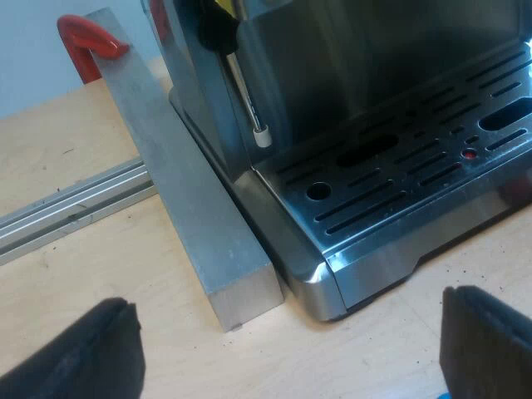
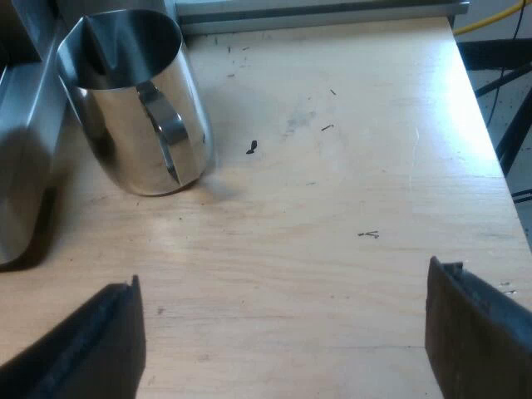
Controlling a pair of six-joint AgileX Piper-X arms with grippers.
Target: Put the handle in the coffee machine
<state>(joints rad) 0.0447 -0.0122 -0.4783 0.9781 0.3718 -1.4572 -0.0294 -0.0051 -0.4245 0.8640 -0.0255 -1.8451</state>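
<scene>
1. The left gripper hangs with fingers wide apart and empty. The espresso machine has its drip tray at the gripper's one o'clock.
2. A metal bar lies just beside the machine, at eleven o'clock.
3. The right gripper, fingers spread and empty, hovers over the table, with a steel jug at its ten o'clock.

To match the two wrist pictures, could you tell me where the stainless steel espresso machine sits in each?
Left wrist view: the stainless steel espresso machine, its slotted drip tray past the open left end effector, against a grey metal bar.
Right wrist view: probably its steel edge, beside a shiny steel jug.
Shared landmark: the pale wooden tabletop.
</scene>
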